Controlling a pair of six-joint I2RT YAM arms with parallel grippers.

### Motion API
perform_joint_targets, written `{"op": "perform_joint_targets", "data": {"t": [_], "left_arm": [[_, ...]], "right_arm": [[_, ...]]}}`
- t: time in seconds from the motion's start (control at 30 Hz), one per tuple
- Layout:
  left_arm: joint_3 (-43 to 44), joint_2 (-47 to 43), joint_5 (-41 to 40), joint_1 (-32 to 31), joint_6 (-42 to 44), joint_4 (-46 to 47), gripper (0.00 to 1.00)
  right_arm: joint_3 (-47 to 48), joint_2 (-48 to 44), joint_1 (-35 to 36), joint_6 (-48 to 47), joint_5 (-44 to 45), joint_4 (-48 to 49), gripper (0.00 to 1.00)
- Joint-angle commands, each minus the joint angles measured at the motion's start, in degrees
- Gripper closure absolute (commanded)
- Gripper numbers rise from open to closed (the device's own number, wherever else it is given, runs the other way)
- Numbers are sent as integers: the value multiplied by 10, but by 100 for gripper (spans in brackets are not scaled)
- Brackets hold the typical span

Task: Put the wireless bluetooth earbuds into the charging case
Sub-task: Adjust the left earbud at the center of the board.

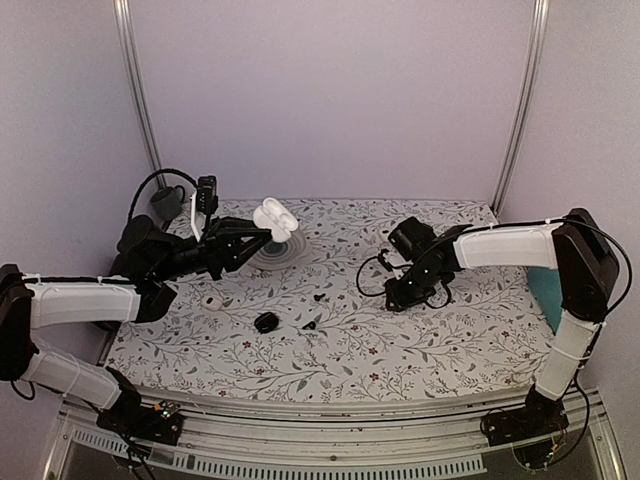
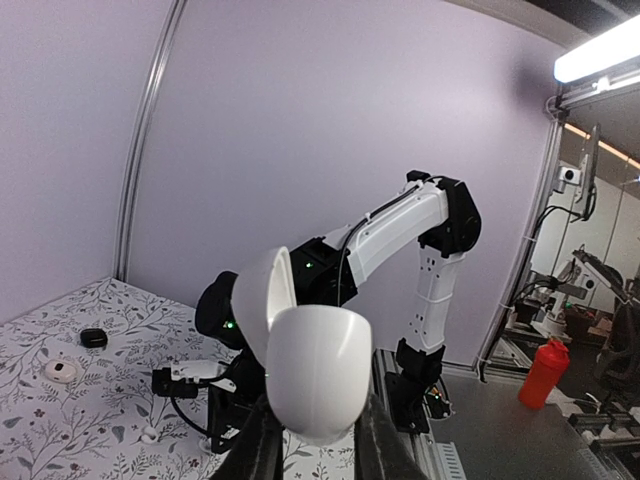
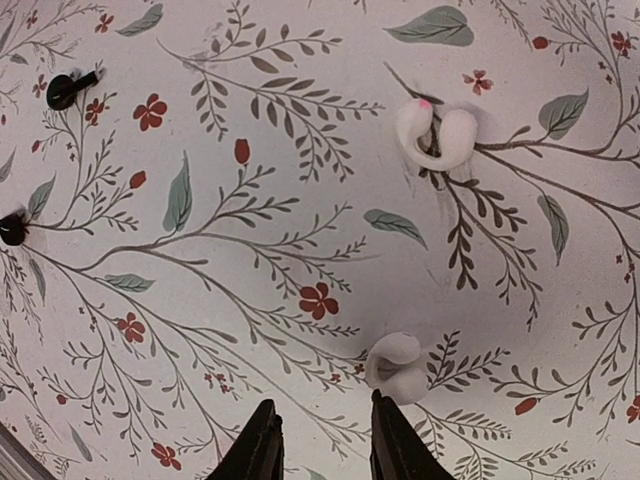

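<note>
From the top camera, my left fingers [image 1: 258, 235] are clamped on the charging case [image 1: 272, 216] and hold it up off the worktop [image 1: 400, 350], above a grey round mat [image 1: 292, 254]. The case's lid is swung open. At this size I cannot tell what is inside. My right fingers [image 1: 405, 297] sit low over the floral worktop, well apart from the case. Three small black bits [image 1: 265, 322] lie between the two arms, with a white disc [image 1: 210, 300] near them. I cannot pick out either earbud here.

On the left wrist camera the case fills the middle, gripped at its base between both fingers [image 2: 372, 440]. I see only its rounded outer shell and the raised lid [image 2: 265, 305], so the cavity stays hidden. A red bottle [image 2: 545, 372] stands off to the right, beyond the worktop.

On the right wrist camera the fingers [image 3: 262, 445] stand a little apart, with bare worktop showing between them and nothing held. The near earbud [image 3: 397, 365] lies on the worktop just ahead of the right-hand fingertip, outside the gap. The far earbud [image 3: 435, 135] rests further on and shows a tiny pink spot. Both are out of the case.
</note>
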Motion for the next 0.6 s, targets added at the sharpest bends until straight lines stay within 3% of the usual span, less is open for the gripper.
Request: {"op": "perform_joint_targets", "data": {"t": [0.0, 0.57], "left_arm": [[-4, -2, 5, 7, -3, 15, 100], [-13, -17, -1, 8, 1, 10, 100]], "right_arm": [[12, 22, 5, -6, 16, -5, 68], [32, 45, 5, -4, 42, -6, 69]]}}
